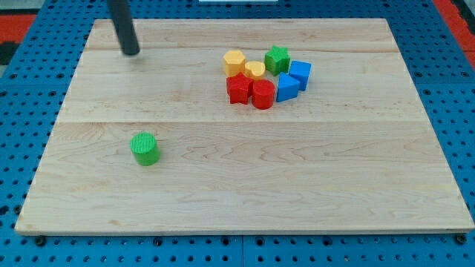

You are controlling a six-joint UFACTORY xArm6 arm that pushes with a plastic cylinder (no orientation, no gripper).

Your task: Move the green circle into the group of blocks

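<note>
The green circle [145, 148] stands alone on the wooden board at the view's lower left. The group of blocks sits at the upper middle: a yellow hexagon [234, 62], a small yellow block [255, 70], a green star [277, 59], two blue blocks [300, 73] [286, 88], a red star [238, 89] and a red cylinder [263, 95]. My tip [131, 52] is moving low over the board at the upper left, well above the green circle and far left of the group, touching no block.
The wooden board [356, 170] lies on a blue pegboard surface [22, 96]. Its edges run close to the view's bottom and sides.
</note>
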